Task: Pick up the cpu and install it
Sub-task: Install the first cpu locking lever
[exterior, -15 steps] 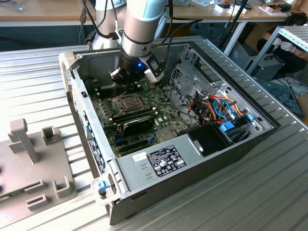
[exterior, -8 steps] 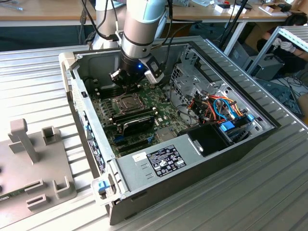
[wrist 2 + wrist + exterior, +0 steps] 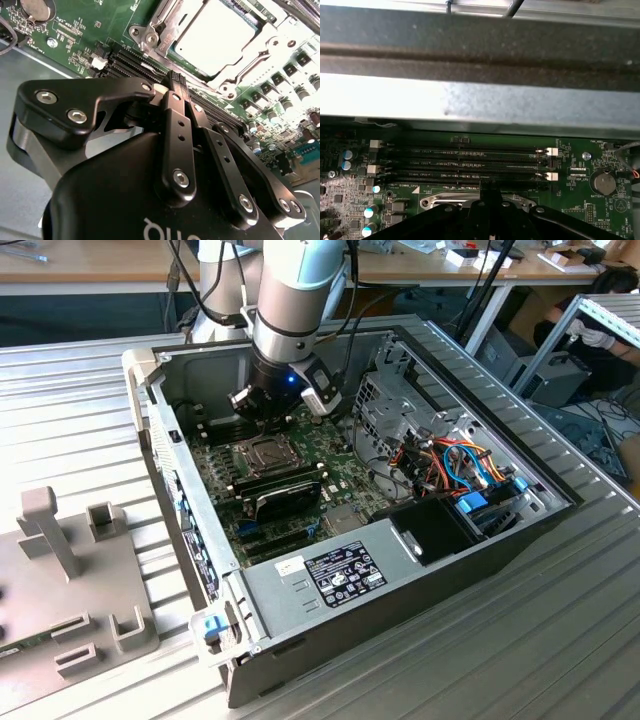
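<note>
CPU (image 3: pixel 215 37) is seen lying flat in its socket on the motherboard (image 3: pixel 340 475), its pale metal top bordered by the hinged metal frame (image 3: pixel 165 25). In the second wrist view the hand (image 3: pixel 173 79) is shown nearest the camera, its two black fingers pressed together at the tips with nothing pinched between them; the CPU lies just beyond those tips, apart from them. In the first wrist view the closed fingertips are placed at the edge of the socket frame, with the rows of black memory slots (image 3: pixel 470 160) next beyond and the grey case wall (image 3: pixel 480 105) behind them. In the exterior view a grey fixture (image 3: pixel 70 580) is found nearest on the ribbed counter (image 3: pixel 560 640), then the open computer case (image 3: pixel 400 610) with its power supply (image 3: pixel 330 575), then the board, and above it the arm (image 3: pixel 295 300), by which the hand is held low over the board, just behind the socket.
</note>
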Action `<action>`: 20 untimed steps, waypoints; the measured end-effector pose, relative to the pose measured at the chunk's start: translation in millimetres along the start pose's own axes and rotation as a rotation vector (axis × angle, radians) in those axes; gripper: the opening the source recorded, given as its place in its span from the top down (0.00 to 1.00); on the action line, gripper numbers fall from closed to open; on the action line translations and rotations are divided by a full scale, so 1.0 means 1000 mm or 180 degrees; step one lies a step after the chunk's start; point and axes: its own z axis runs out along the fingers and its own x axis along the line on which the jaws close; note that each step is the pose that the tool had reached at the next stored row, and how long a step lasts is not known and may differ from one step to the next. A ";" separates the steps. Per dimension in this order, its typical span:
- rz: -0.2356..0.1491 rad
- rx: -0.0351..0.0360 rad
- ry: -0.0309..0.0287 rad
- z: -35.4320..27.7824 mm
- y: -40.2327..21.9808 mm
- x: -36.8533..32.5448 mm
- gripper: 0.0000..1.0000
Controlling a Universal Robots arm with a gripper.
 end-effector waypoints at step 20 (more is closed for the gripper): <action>-0.0008 0.0250 0.0010 0.0023 0.0098 -0.0003 0.89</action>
